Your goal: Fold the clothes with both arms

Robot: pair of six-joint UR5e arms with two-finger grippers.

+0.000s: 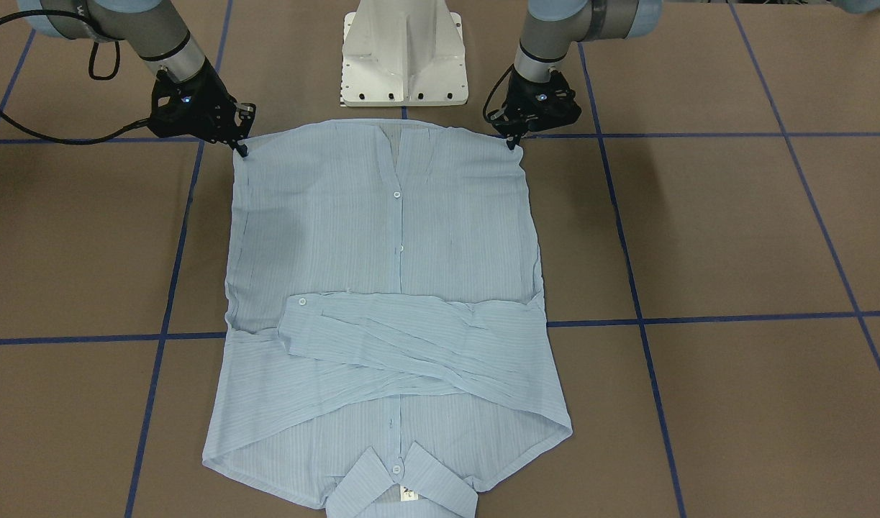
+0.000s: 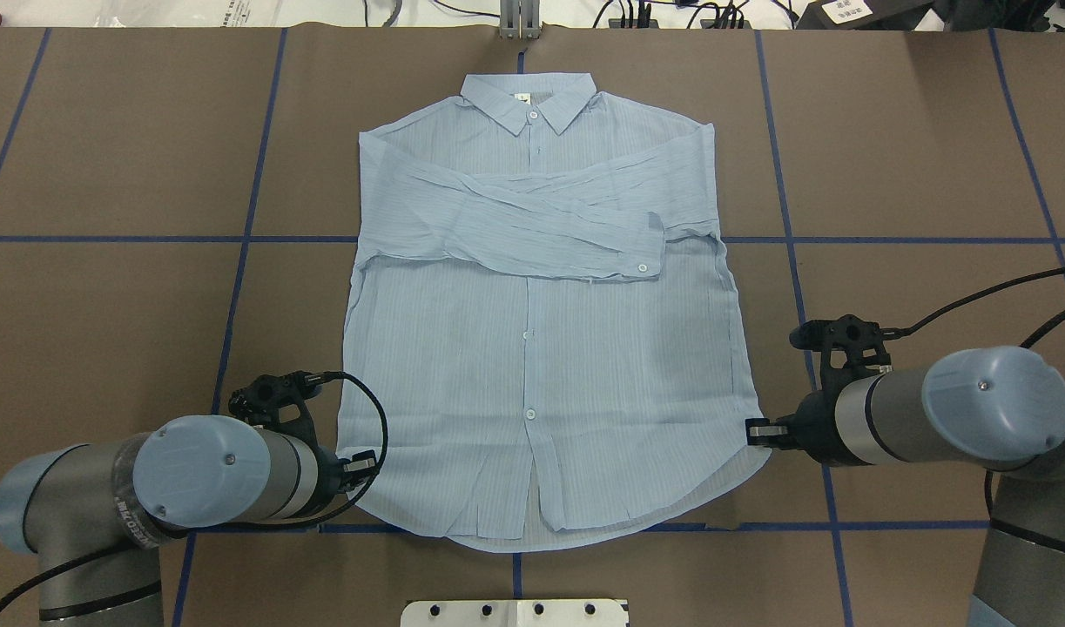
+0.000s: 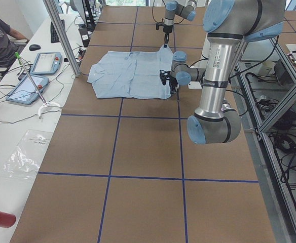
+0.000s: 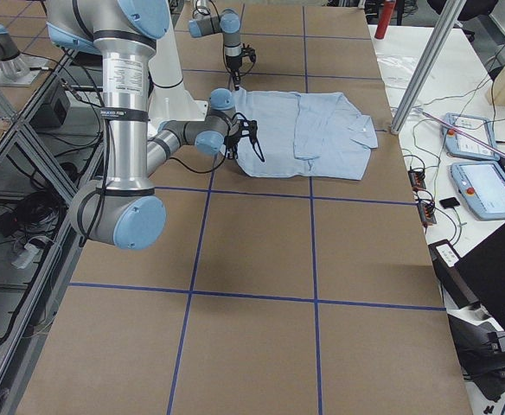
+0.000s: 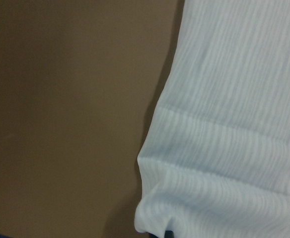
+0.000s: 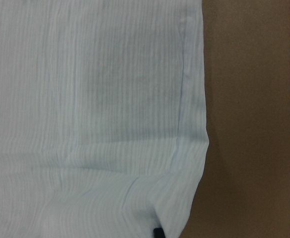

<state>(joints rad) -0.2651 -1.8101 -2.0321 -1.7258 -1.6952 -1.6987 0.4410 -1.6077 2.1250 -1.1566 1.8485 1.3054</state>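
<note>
Generally, the shirt [image 2: 584, 366] handles as thin, light and limp cloth. It sags and slides, so take hold at the stitched hem corners. It lies flat on the table [image 2: 105, 305], with the collar far beyond the fingers. The left gripper [image 2: 368, 461] pinches one hem corner, which puckers at its tips. The right gripper [image 2: 755, 429] appears clamped on the opposite corner, and the cloth spreads between them.

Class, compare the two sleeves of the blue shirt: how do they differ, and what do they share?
The upper sleeve lies on top, its buttoned cuff showing; the lower sleeve runs beneath it, partly covered. The upper sleeve comes from the robot's left side, the lower sleeve from its right. Both lie folded across the chest of the shirt, crossing.
</note>
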